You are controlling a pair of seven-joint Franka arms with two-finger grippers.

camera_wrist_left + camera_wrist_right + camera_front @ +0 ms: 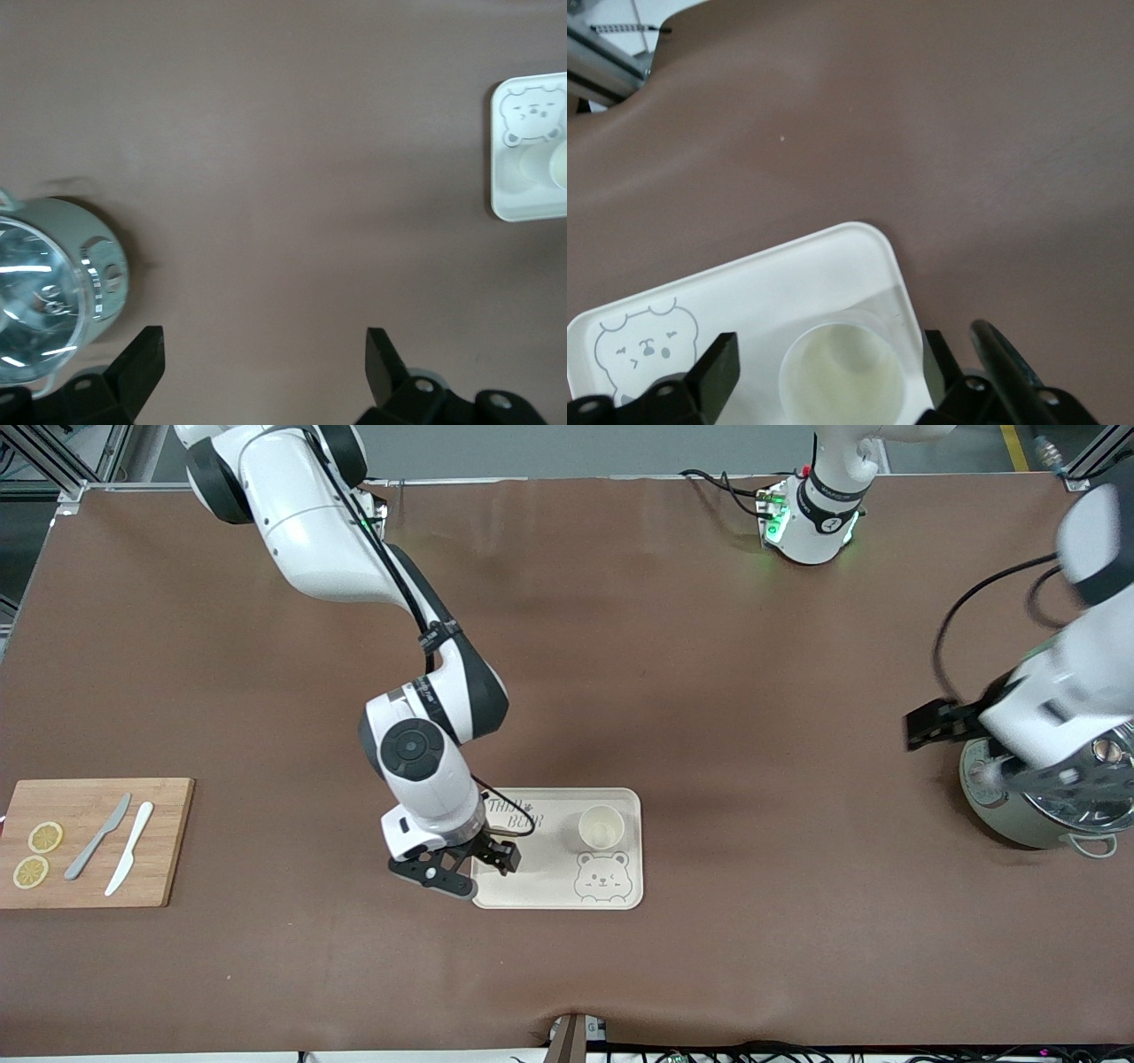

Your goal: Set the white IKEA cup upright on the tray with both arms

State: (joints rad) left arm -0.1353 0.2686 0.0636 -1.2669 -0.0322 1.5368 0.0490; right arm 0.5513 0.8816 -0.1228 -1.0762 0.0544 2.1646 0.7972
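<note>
Nearest the front camera, the cream tray (pixel 611 899) is lying on the brown bench (pixel 673 691), with the white cup (pixel 601 827) standing upright on it, mouth up, just above the printed bear face (pixel 601 876). The right gripper (pixel 468 865) is hanging over the tray's edge toward the right arm's end, its jaws spread and holding nothing. The left gripper (pixel 264 354) is hovering with jaws spread beside a pale green lidded pot (pixel 1036 797) at the left arm's end.
</note>
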